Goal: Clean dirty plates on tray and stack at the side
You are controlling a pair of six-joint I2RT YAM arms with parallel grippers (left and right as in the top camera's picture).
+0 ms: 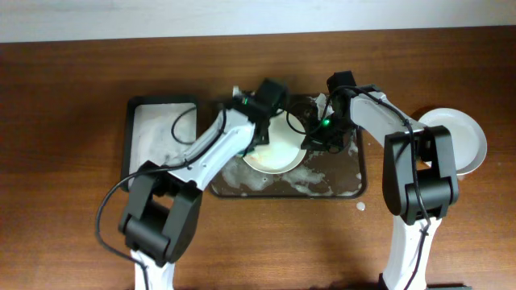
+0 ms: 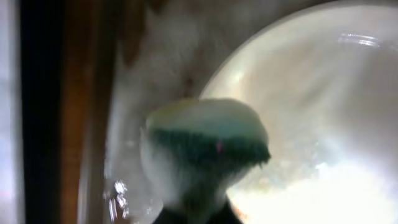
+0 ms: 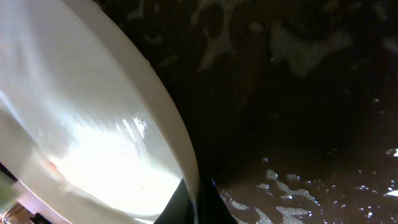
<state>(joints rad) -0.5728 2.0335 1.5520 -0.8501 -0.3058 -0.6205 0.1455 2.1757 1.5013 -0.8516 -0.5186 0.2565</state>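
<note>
A white plate (image 1: 276, 151) lies in the wide dark tray (image 1: 343, 181), which is streaked with soap foam. My left gripper (image 1: 256, 130) is shut on a foamy green sponge (image 2: 205, 149) and holds it at the plate's left edge (image 2: 323, 93). My right gripper (image 1: 310, 138) is shut on the plate's right rim (image 3: 186, 162), with one finger on each side of it. The plate's wet inside (image 3: 74, 137) fills the left of the right wrist view. A clean white plate (image 1: 461, 138) lies on the table at the right. I see no third plate.
A narrower dark tray (image 1: 153, 133) with a flat white inside sits left of the wide tray. A small white blob (image 1: 361, 206) lies on the wooden table by the wide tray's front right corner.
</note>
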